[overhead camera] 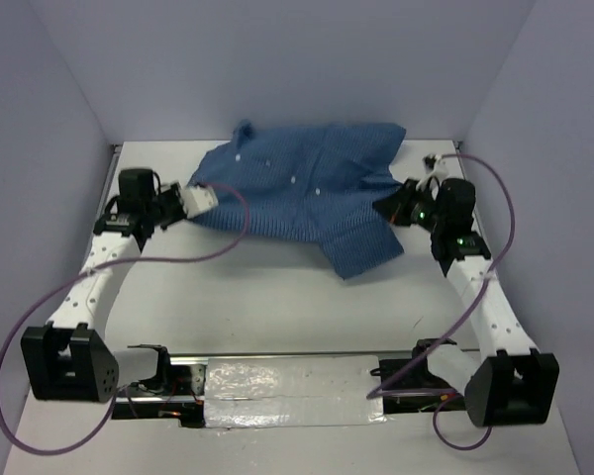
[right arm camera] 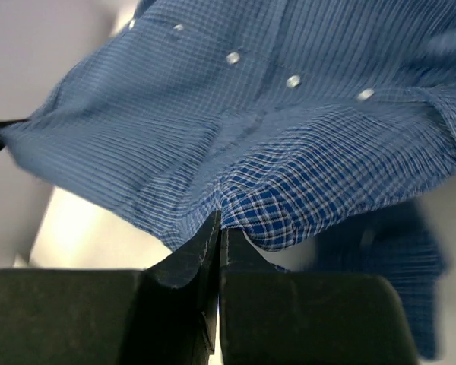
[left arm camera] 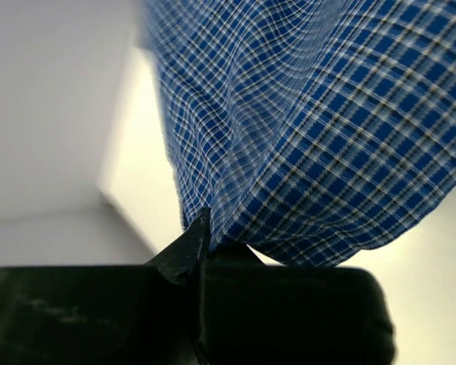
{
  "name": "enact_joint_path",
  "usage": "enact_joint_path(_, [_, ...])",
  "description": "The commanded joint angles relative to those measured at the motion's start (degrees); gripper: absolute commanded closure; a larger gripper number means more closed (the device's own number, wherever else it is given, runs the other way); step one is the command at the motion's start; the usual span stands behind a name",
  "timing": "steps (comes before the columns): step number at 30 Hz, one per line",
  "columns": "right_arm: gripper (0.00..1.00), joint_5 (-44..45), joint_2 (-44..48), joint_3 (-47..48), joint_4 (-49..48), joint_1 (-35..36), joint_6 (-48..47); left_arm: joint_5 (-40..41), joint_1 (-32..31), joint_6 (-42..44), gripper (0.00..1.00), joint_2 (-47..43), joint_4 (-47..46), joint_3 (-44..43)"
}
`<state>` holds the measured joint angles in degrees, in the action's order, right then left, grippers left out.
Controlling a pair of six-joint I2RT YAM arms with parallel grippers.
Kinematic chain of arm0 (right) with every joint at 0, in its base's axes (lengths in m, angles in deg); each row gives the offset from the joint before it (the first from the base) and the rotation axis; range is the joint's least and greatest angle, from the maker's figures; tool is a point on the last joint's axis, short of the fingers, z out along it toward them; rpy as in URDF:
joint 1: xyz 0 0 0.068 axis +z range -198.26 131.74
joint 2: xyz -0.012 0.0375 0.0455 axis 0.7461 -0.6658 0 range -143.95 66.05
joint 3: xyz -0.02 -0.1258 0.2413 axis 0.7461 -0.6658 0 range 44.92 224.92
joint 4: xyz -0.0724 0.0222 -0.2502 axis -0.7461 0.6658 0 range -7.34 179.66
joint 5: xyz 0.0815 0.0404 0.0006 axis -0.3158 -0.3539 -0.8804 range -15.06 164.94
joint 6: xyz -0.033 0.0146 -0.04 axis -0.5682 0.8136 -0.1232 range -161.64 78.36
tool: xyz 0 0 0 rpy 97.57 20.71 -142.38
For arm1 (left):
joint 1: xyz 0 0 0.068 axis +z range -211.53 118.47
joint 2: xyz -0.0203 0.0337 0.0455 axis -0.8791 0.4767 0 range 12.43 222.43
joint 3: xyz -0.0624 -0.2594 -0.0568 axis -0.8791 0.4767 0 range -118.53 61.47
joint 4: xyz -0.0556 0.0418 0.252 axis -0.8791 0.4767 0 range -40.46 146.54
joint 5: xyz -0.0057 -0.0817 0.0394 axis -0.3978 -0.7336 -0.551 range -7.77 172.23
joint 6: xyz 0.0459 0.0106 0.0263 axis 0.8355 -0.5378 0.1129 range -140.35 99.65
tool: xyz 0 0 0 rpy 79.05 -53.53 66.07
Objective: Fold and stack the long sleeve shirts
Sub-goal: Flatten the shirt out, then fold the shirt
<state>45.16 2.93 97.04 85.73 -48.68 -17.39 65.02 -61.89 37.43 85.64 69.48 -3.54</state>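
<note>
The blue checked long sleeve shirt point(overhead camera: 297, 193) is stretched across the back half of the table, its small white buttons point(right arm camera: 292, 80) facing up, with one part hanging toward the front right. My left gripper point(overhead camera: 200, 197) is shut on the shirt's left edge; in the left wrist view the cloth point(left arm camera: 319, 129) rises from the pinched jaws point(left arm camera: 207, 236). My right gripper point(overhead camera: 396, 201) is shut on the shirt's right edge, and in the right wrist view the fabric point(right arm camera: 213, 137) bunches at the closed fingertips point(right arm camera: 220, 224). The shirt looks held well above the table between both grippers.
The white table point(overhead camera: 277, 297) is walled by pale panels on the left, back and right. Purple cables point(overhead camera: 228, 237) loop from both arms. A taped silver strip point(overhead camera: 287, 381) lies along the near edge between the arm bases.
</note>
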Motion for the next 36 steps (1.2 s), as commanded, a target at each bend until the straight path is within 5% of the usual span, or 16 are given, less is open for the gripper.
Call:
enact_joint_path(1, [1.0,-2.2,10.1,-6.48,6.76,1.83,-4.57,4.73,-0.87,6.3,1.0,-8.42,10.43,9.62])
enact_joint_path(8, [1.0,0.33,12.15,-15.82,2.32,6.3,0.0,8.15,-3.07,-0.19,1.0,-12.75,8.63,24.04])
enact_joint_path(13, [0.99,2.98,-7.51,-3.98,-1.31,12.82,-1.4,12.72,-3.07,-4.78,1.0,-5.81,6.42,23.53])
enact_joint_path(17, [0.9,5.96,-27.81,18.28,6.4,12.38,-0.43,13.78,-2.89,-9.34,1.0,-0.37,5.02,19.42])
enact_joint_path(19, [0.77,5.61,-40.73,28.07,14.04,12.03,0.36,13.61,-2.89,-11.36,1.0,2.1,4.84,17.12])
enact_joint_path(20, [0.55,5.35,-48.34,37.52,16.5,11.68,0.36,13.52,-2.98,-13.29,1.0,4.72,5.01,14.68])
enact_joint_path(23, [0.4,8.49,-58.93,53.84,26.08,10.45,-0.95,13.43,-2.98,-16.99,1.0,9.49,5.37,10.62])
enact_joint_path(27, [0.26,10.78,-55.12,56.97,29.1,9.48,-5.94,12.47,-2.98,-19.98,1.0,12.39,5.02,7.98])
enact_joint_path(28, [0.02,12.19,-49.71,53.3,28.84,9.48,-7.19,12.47,-2.89,-20.25,1.0,13.0,5.02,7.89])
enact_joint_path(29, [0.0,13.94,-46.43,50.91,28.83,9.3,-8.07,12.47,-2.89,-20.6,1.0,13.27,5.02,7.62])
enact_joint_path(33, [0.0,21.33,-30.35,29.79,27.78,8.43,-8.7,12.12,-2.45,-22.18,1.0,14.24,5.02,6.92])
enact_joint_path(35, [0.22,22.31,-22.26,22.28,27.78,7.03,-6.15,12.29,-2.19,-22.27,1.0,14.68,5.28,6.83])
enact_joint_path(36, [0.43,21.87,-20.14,14.75,27.6,6.41,-5.1,12.46,-2.1,-22.36,1.0,14.77,5.45,6.83])
